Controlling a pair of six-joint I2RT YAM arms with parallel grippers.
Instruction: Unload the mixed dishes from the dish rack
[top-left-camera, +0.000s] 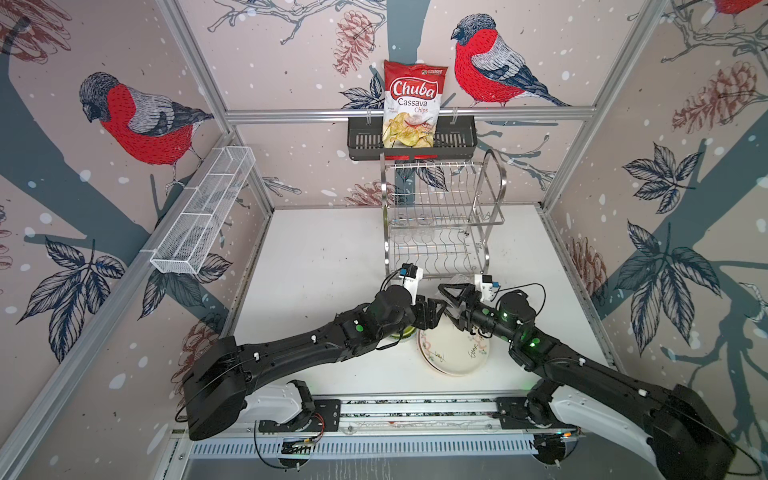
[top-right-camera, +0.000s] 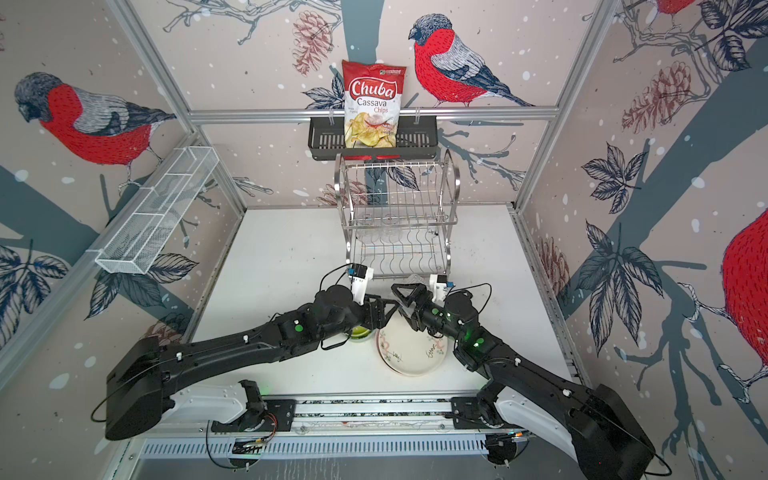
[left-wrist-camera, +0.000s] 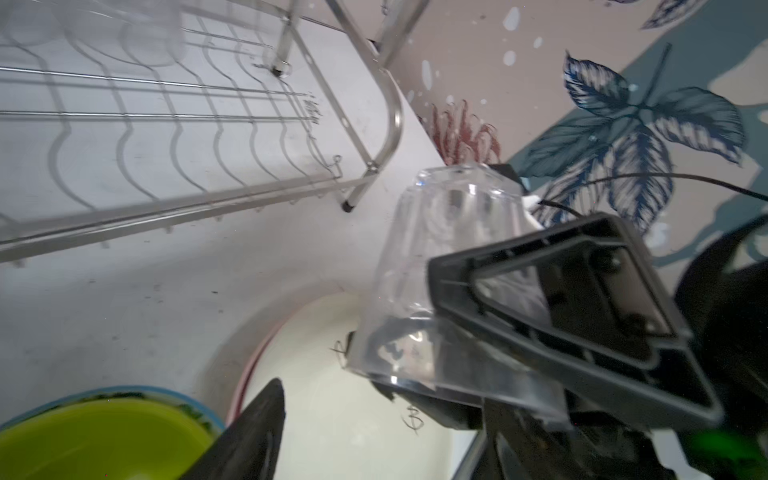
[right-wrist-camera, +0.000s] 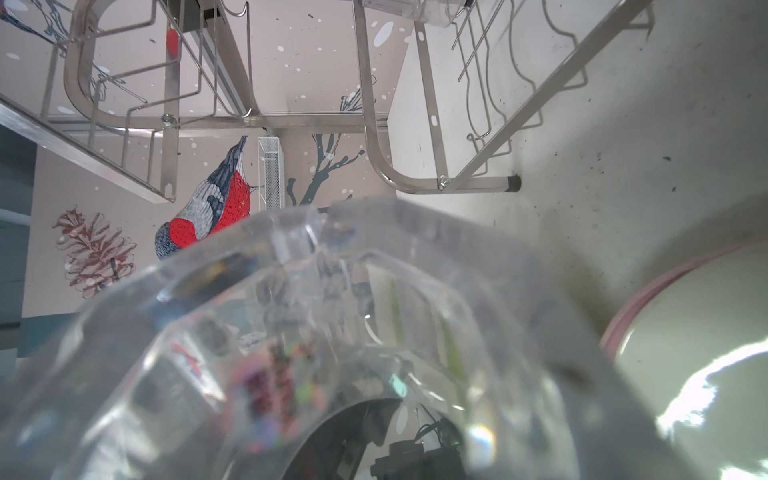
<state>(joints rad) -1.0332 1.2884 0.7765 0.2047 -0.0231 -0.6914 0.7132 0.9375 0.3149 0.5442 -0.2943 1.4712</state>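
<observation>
White table (top-left-camera: 324, 257), rack (top-left-camera: 440, 208) nearly unloaded.
Right gripper (top-left-camera: 453, 305) clamps a tumbler (left-wrist-camera: 449, 249) over the plate (top-left-camera: 449, 361); left gripper (top-left-camera: 434, 312) has fingers apart; better set it upright on bare table.

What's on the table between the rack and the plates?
Nothing: the left wrist view shows bare table from the rack to the plates. The right tool holds a tumbler above the plates' rim.
</observation>
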